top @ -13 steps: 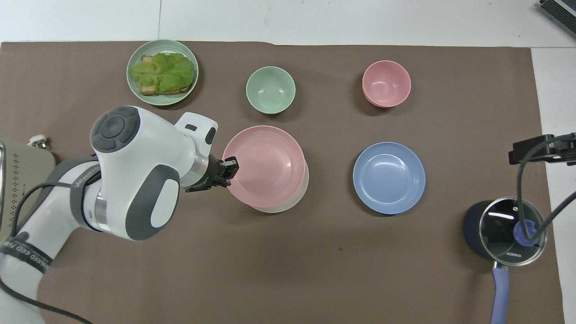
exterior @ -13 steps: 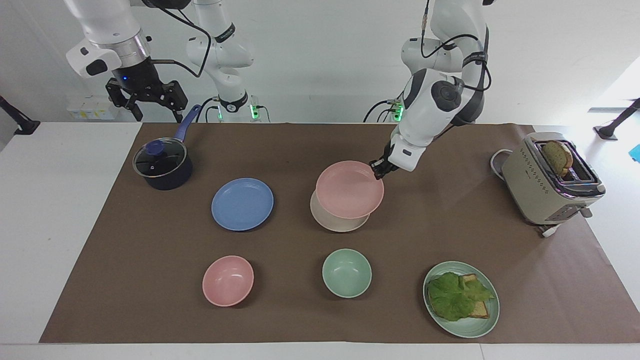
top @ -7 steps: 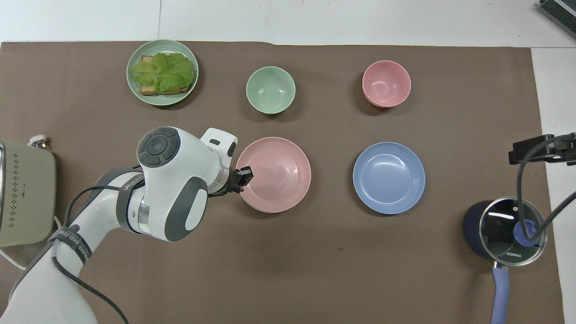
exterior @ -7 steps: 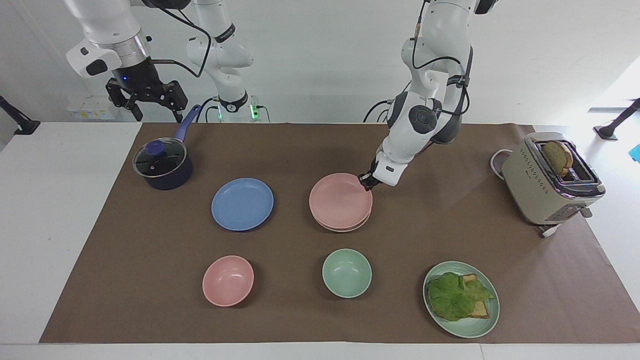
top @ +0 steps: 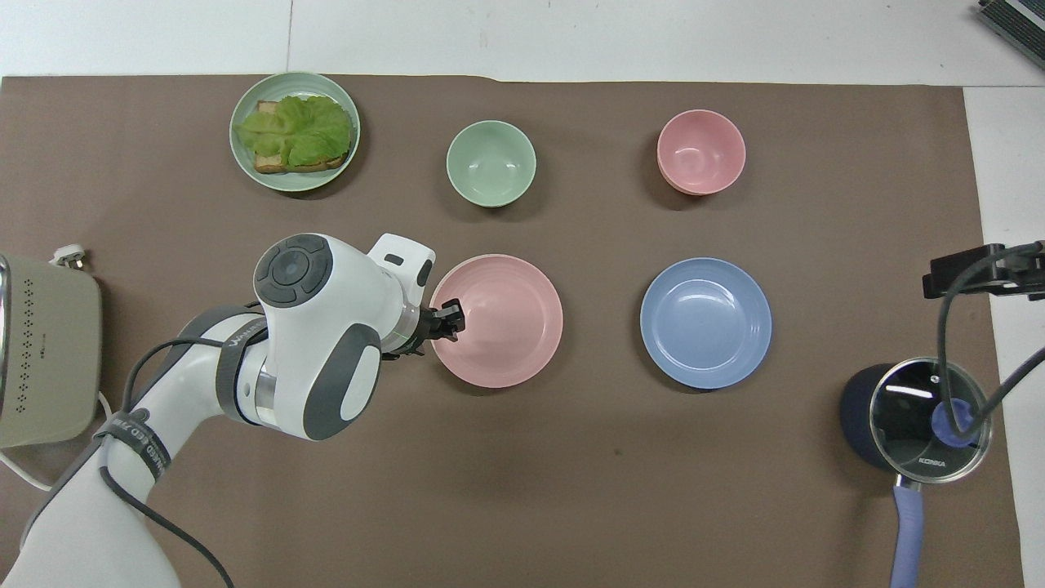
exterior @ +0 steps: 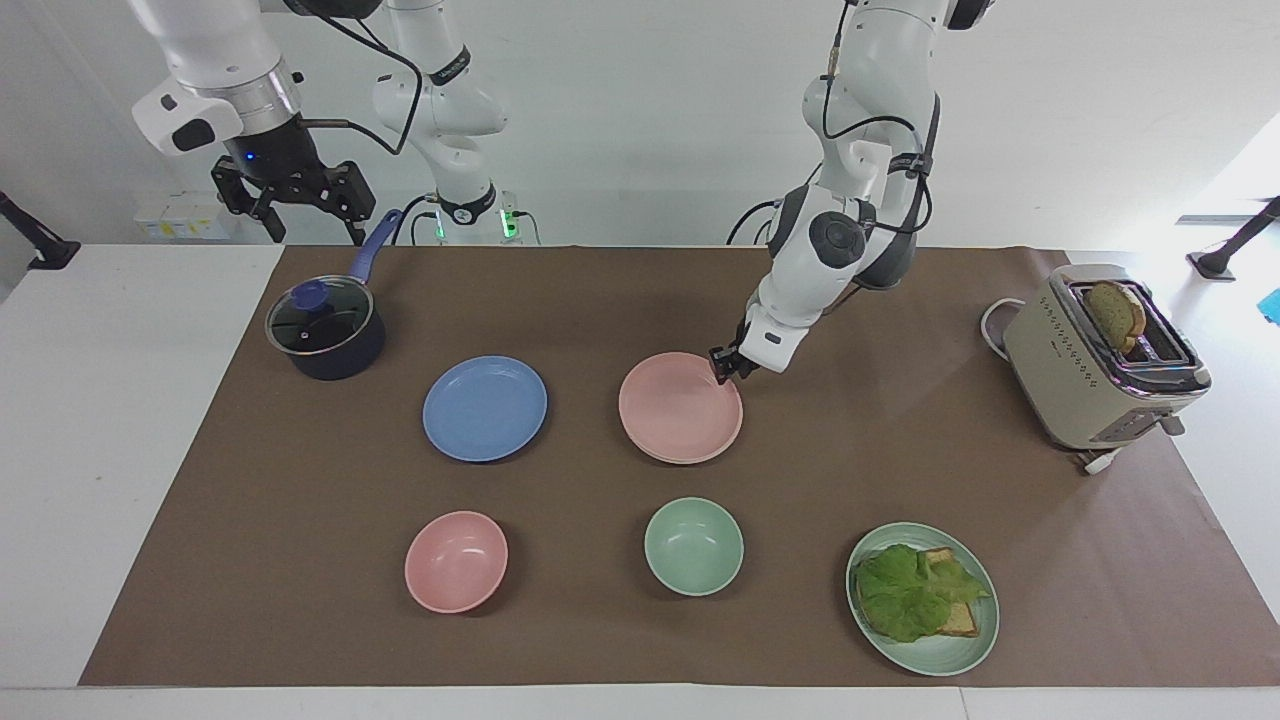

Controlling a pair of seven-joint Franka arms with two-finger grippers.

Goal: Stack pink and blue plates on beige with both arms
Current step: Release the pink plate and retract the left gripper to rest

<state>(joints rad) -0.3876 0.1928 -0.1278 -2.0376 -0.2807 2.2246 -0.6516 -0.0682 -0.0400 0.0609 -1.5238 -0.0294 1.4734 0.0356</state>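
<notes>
The pale pink round glossy plate (exterior: 680, 407), which a second ago was being carried tilted above the cream-beige round plate (exterior: 655, 455), is now lying flat on it and hiding all but a thin sliver of rim — the stack is sitting mid-mat, beside the medium blue round glossy plate (exterior: 485, 408), which is lying alone toward the right arm's end. The left gripper (exterior: 722, 365) is sitting lower than before at the pink plate's rim on the side toward the left arm; whether its black fingers are spread or still pinching the rim, I cannot tell. The right gripper (exterior: 292, 195) is waiting up in the air over the table edge near the dark lidded saucepan (exterior: 325, 330), its fingers spread wide, unchanged.

The saucepan's glass lid is showing the word "KONKA" (top: 933, 462).

Everything is resting on a brown paper-like mat (exterior: 900, 480) — smooth and dull, while the plates are shiny
</notes>
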